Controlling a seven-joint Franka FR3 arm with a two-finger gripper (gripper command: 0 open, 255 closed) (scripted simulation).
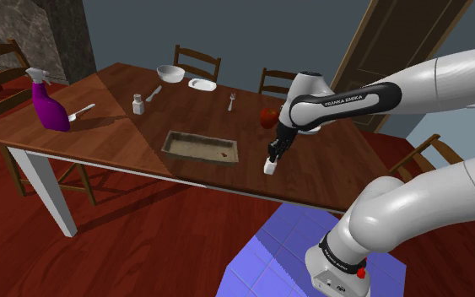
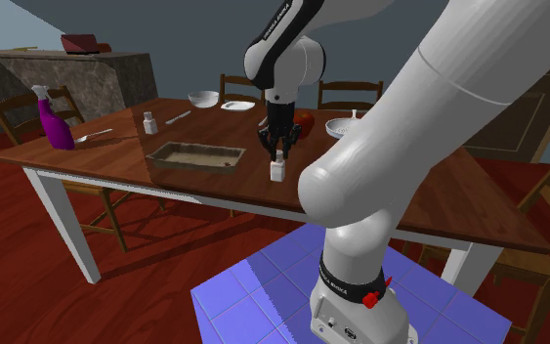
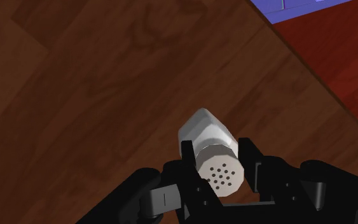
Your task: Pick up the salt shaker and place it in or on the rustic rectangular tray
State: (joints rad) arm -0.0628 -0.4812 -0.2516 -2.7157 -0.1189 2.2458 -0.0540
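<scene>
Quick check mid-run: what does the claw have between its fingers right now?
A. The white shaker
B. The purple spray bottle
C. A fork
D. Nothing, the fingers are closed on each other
A: in the wrist view the claw has its two black fingers pressed against either side of the white shaker, whose perforated top faces the camera, with the wooden table behind it.

Two shakers [image 1: 137,104] [image 1: 270,166], one tray [image 1: 195,155], one purple spray bottle [image 1: 51,110].
</scene>
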